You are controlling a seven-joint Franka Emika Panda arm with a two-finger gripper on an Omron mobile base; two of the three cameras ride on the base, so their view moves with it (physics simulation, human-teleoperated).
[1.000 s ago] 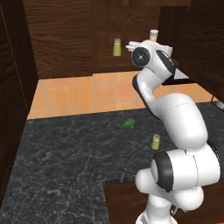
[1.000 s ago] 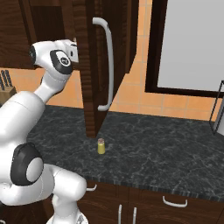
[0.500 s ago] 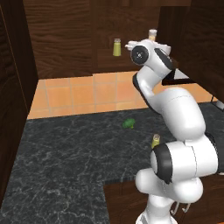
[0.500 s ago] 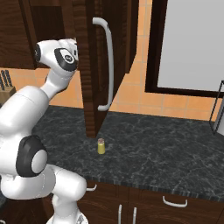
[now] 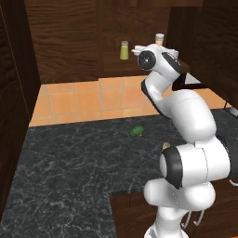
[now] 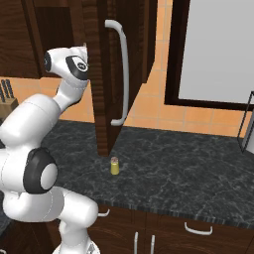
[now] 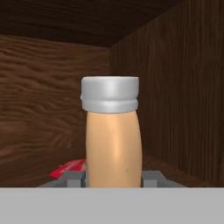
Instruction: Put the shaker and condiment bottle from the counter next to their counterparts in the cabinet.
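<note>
In the hand view my gripper (image 7: 113, 179) is shut on the peach-orange condiment bottle (image 7: 113, 144), which stands upright between the fingertips (image 7: 72, 178) inside the dark wood cabinet (image 7: 175, 87). A red object (image 7: 69, 168) shows low on the left behind it. From the left base view the bottle's cap (image 5: 159, 38) peeks over my wrist, right of the matching shaker (image 5: 124, 50) on the cabinet shelf. The other shaker (image 6: 114, 165) stands on the black counter (image 6: 188, 163), half hidden behind my arm as a yellow-green sliver (image 5: 165, 146).
A green leafy lump (image 5: 136, 131) lies on the counter near the tiled wall. The open cabinet door with its pale handle (image 6: 121, 74) stands just right of my arm. A knife block (image 6: 6, 94) sits at the far left.
My hand has moved a little further into the cabinet, carrying the peach bottle. The shakers and the green lump have stayed put.
</note>
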